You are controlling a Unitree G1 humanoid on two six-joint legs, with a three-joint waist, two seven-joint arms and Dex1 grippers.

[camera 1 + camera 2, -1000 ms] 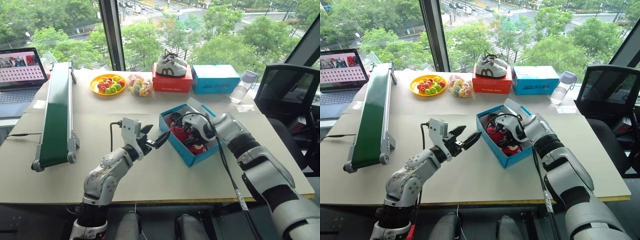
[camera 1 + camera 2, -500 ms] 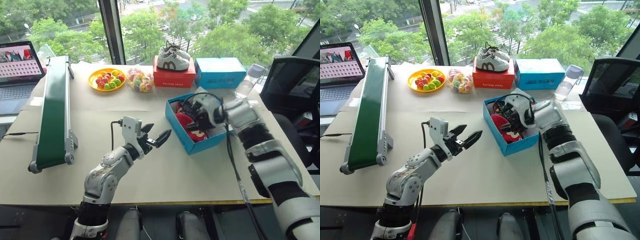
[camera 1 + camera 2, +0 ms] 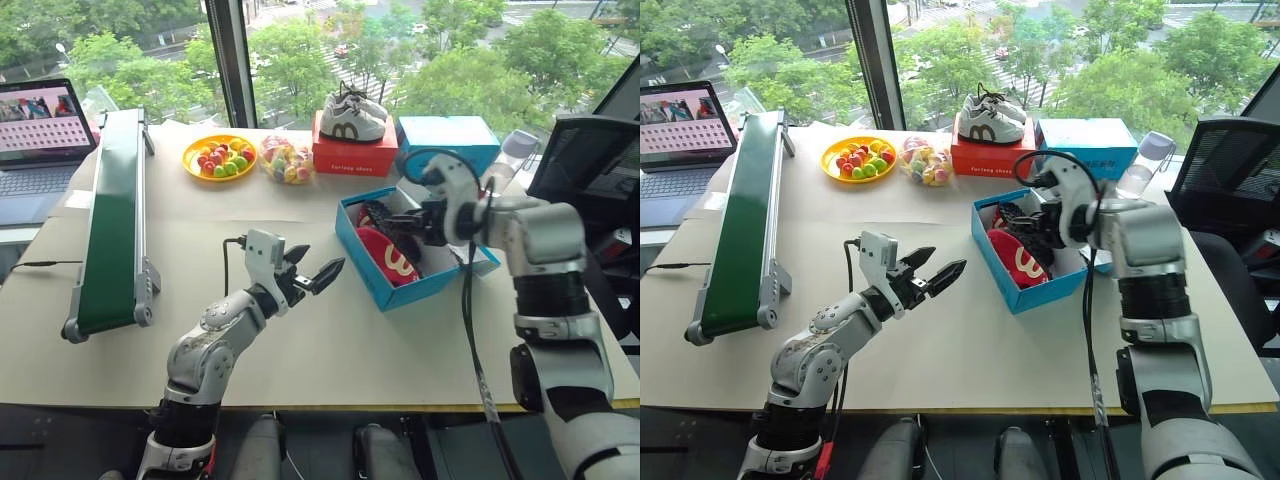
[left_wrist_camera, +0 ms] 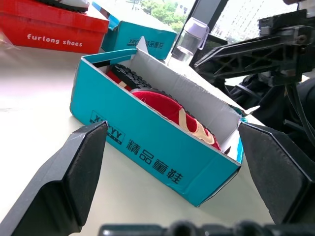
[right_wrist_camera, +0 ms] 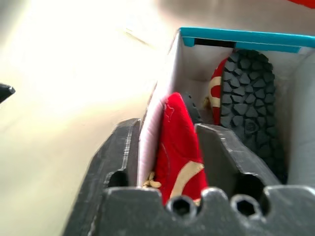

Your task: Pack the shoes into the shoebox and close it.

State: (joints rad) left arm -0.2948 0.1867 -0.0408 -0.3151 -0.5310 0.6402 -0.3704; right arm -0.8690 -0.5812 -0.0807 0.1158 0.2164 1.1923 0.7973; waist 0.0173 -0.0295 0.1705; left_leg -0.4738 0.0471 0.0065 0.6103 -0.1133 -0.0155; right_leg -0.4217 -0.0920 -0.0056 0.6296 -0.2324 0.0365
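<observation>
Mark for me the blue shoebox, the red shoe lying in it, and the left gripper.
shoebox (image 3: 405, 290): left eye view, on its blue near side wall.
red shoe (image 3: 392, 258): left eye view, on the red upper beside the cream marking.
left gripper (image 3: 312, 272): left eye view, midway between its fingertips.

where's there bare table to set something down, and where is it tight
Free: the broad stretch of table between the green conveyor and the blue shoebox, and the near strip in front of the shoebox. Crowded: the far edge, where the yellow fruit plate, candy bag, red box and second blue box sit in a row.
</observation>
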